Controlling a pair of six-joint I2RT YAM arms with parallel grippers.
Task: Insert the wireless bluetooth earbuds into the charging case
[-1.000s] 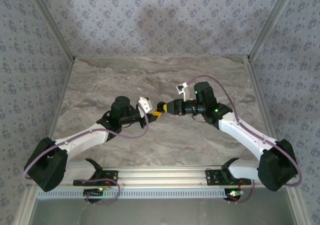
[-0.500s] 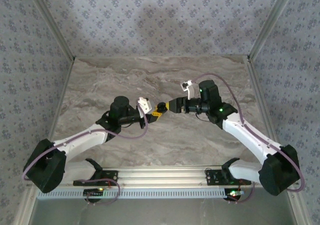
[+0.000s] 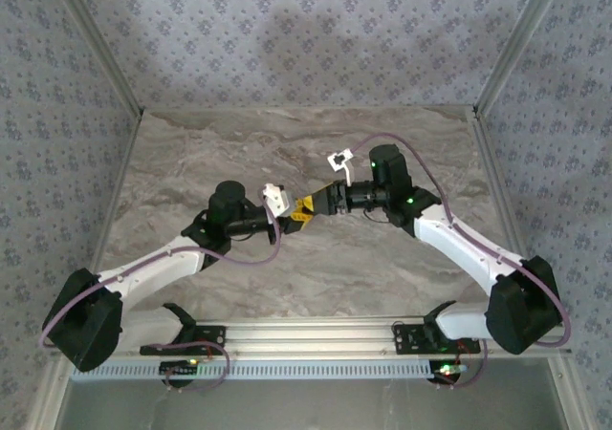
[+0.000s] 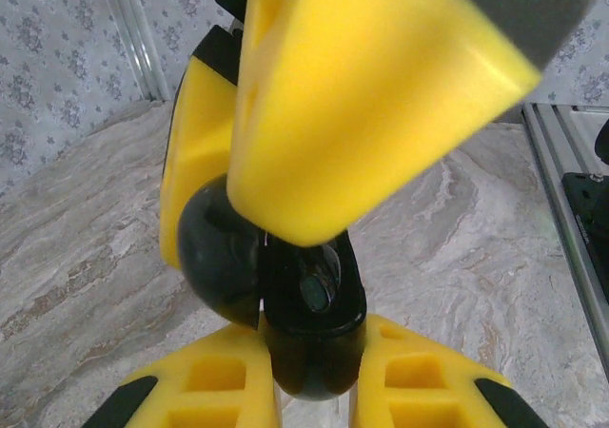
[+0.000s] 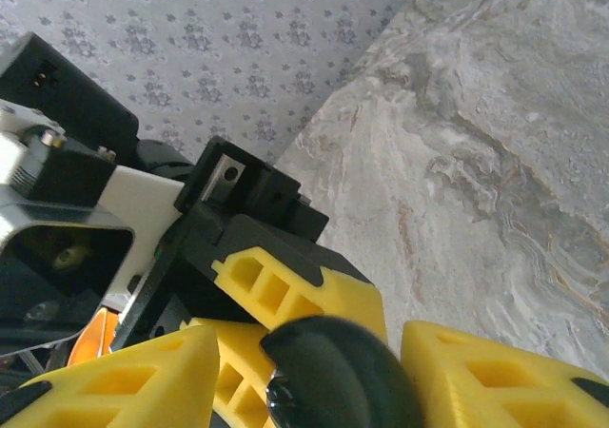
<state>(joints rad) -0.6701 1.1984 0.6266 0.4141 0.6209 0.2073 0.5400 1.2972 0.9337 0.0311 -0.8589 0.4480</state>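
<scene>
— while the marbled table and the patterned walls take up most of the top view, where do the arms meet?
— near the table's middle. the left arm reaches in from 7 o'clock and the right arm from 4 o'clock, both rising past the metal rail at 6.
— and the grippers?
— tip to tip. the left gripper is clamped tight on the charging case, with a yellow finger against each side. the right gripper has its fingers set apart on either side of the case's rounded black half. whether they squeeze it i cannot tell.
— which way does the case lie?
— in the left wrist view it looks open. the base sits at 6 o'clock between the left fingers and the rounded half bulges toward 9. its long axis runs from 6 up toward 12, pointing at the right gripper.
— anything in the way?
— one broad right finger hangs over the hollow from 1 o'clock and hides the case's upper part.
— the earbuds?
— a small grey oval sits in the hollow. earbud or socket, i cannot tell.
</scene>
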